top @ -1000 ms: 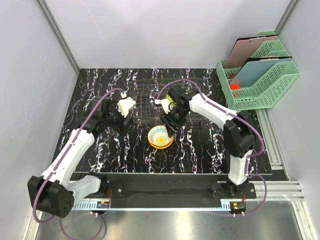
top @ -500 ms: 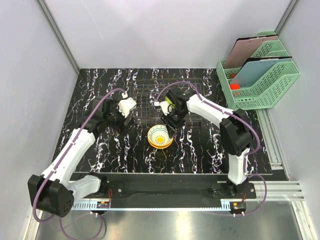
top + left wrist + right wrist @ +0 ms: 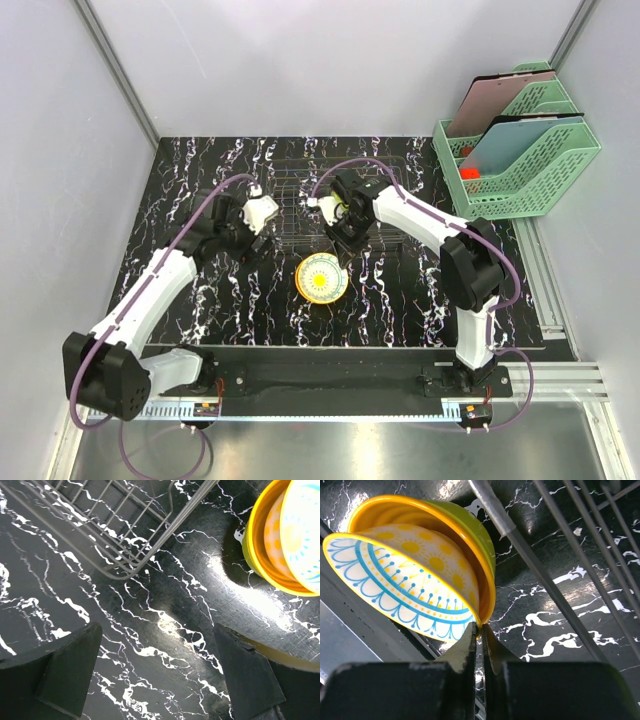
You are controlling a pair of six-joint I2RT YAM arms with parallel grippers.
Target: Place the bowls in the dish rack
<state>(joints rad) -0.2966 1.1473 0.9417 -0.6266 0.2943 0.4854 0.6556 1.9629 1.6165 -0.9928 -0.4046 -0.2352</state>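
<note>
The left arm (image 3: 150, 290) stretched forward and toward the middle from its base, wrist bent down, its jaws spread wide well above the surface (image 3: 165, 645) and holding nothing. The right arm (image 3: 430, 222) stood up from its base, folded at the elbow and reached leftward, its jaws pressed almost together, their tips pinching the rim of the stacked bowls (image 3: 420, 570).

bright overhead light, glare on glossy table (image 3: 240, 595).
</note>
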